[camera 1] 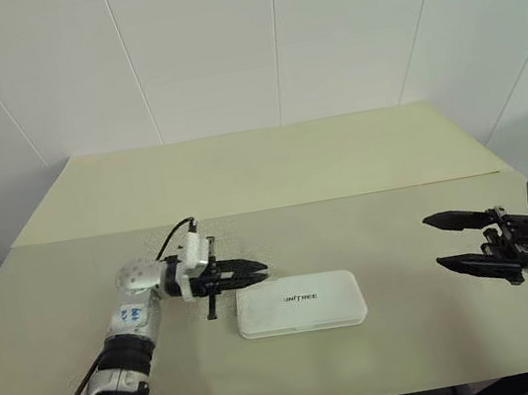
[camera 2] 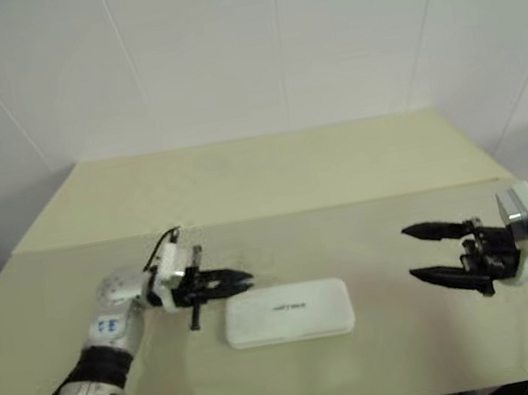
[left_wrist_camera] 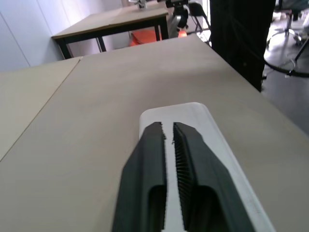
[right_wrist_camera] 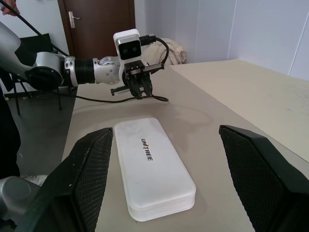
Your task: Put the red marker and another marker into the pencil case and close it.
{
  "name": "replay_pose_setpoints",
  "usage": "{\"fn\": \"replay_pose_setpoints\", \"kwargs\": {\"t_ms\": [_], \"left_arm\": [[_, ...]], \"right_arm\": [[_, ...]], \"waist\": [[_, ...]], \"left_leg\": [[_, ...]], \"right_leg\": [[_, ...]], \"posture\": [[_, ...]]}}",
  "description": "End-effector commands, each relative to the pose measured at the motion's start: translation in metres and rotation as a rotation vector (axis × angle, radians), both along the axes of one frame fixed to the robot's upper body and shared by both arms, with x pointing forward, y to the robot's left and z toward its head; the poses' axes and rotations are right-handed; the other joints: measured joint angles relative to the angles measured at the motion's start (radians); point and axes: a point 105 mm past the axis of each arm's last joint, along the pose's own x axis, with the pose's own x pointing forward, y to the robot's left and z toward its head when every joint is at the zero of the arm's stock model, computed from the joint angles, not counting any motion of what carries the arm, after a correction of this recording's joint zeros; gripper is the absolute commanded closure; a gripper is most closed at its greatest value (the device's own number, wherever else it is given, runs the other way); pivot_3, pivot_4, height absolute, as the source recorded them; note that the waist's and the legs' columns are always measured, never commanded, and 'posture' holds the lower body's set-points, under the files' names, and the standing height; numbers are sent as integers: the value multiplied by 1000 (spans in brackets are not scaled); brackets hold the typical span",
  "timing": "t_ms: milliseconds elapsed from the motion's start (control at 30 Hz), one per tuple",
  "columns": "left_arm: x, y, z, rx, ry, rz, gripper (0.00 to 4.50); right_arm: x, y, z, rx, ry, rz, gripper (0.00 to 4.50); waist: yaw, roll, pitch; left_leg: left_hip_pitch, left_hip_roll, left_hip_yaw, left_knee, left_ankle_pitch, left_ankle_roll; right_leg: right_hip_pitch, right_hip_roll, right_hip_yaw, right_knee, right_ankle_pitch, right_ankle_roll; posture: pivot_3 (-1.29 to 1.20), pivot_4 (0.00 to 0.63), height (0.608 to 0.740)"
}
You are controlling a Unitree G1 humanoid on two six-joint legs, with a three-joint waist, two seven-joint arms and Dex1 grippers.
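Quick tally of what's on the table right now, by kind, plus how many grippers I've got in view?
Pencil case: 1, white, lid shut
Markers: 0 to be seen
Grippers: 2, left gripper by the case's end, right gripper off to its other side
Total: 3

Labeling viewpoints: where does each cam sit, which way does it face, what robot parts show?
Eye views: head, looking down over the table; left gripper and right gripper flank the closed pencil case.
Left wrist: along its slightly parted fingers over the case.
Right wrist: between its wide-open fingers toward the case and left gripper.
All share the case.
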Motion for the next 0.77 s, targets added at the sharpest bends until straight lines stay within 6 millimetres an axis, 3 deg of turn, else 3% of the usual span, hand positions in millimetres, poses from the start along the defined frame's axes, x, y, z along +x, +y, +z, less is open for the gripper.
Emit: {"fn": "replay_pose_setpoints", "kwargs": {"t_ms": [33,300,767], "left_arm": [[-15,15,10,-18,-7,-56,2685],[-29,32,10,-27,58,-66,49],[-22,38,4,-25,67,-20,17]], "right_arm": [[-10,0,6,0,-30,44,0],[-11,-3,7,-9,-12,38,0],[-13,5,8,-6,0,56,0]], "waist": [[0,0,0],[2,0,0],[2,0,0]], "left_leg": [[0,0,0,0,0,0],[1,0,0,0,0,0],[1,0,0,0,0,-1]], "right_leg": [[0,0,0,0,0,0],[1,0,0,0,0,-1],[1,0,0,-2,0,-1]], "posture": [[0,150,740],[0,150,740],[0,150,740]]}}
